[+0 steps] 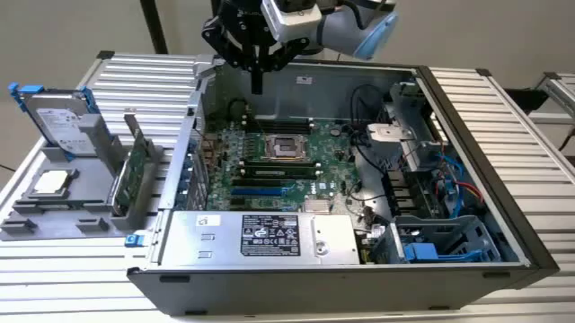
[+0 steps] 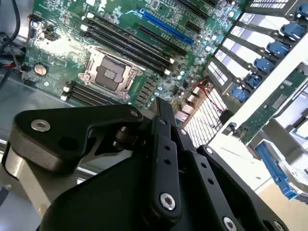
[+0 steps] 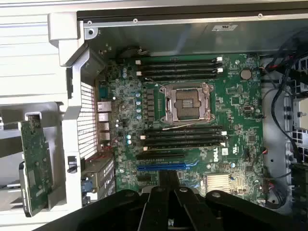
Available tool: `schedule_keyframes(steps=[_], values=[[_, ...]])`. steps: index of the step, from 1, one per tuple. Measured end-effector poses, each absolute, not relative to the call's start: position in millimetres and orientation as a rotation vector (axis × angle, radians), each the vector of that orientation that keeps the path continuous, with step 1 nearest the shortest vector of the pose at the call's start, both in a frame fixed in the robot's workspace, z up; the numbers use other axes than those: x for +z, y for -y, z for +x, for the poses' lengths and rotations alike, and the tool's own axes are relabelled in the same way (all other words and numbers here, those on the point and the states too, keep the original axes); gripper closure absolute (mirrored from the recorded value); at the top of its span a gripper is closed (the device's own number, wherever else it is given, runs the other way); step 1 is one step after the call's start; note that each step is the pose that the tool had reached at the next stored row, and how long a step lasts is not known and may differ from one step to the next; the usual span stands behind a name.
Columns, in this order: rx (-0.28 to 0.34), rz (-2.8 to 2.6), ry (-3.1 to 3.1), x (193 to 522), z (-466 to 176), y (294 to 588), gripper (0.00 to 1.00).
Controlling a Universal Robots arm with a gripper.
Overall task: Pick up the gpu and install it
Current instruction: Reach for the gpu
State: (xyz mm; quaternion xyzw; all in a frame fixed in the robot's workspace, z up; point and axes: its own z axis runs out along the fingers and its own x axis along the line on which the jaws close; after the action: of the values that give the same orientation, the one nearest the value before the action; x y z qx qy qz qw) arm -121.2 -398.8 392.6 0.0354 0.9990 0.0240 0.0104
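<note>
The gpu (image 1: pixel 133 168) is a thin green card standing on edge in a grey holder on the exterior view's left, outside the open computer case (image 1: pixel 467 108). In the first wrist view the gpu (image 3: pixel 34 166) stands beyond the case wall, and in the second wrist view the gpu (image 2: pixel 272 108) shows as a green strip. My gripper (image 1: pixel 258 79) hangs above the far part of the case, well apart from the card. Its black fingers are shut together with nothing between them in both wrist views: gripper (image 3: pixel 168 182), gripper (image 2: pixel 162 110).
Inside the case lies the green motherboard (image 1: pixel 269 168) with a bare processor socket (image 3: pixel 187 102), black memory slots and a blue card slot (image 3: pixel 161 167). A power supply (image 1: pixel 260 235) sits at the case front. A hard drive (image 1: pixel 58 124) with blue rails and a processor chip (image 1: pixel 51 183) rest on the grey holder.
</note>
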Motion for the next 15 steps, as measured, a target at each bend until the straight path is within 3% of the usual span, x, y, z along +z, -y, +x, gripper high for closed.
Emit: schedule_keyframes(steps=[15], values=[[0.075, 0.107, -3.118, 392.6, -125.9, 398.8, 1.00]])
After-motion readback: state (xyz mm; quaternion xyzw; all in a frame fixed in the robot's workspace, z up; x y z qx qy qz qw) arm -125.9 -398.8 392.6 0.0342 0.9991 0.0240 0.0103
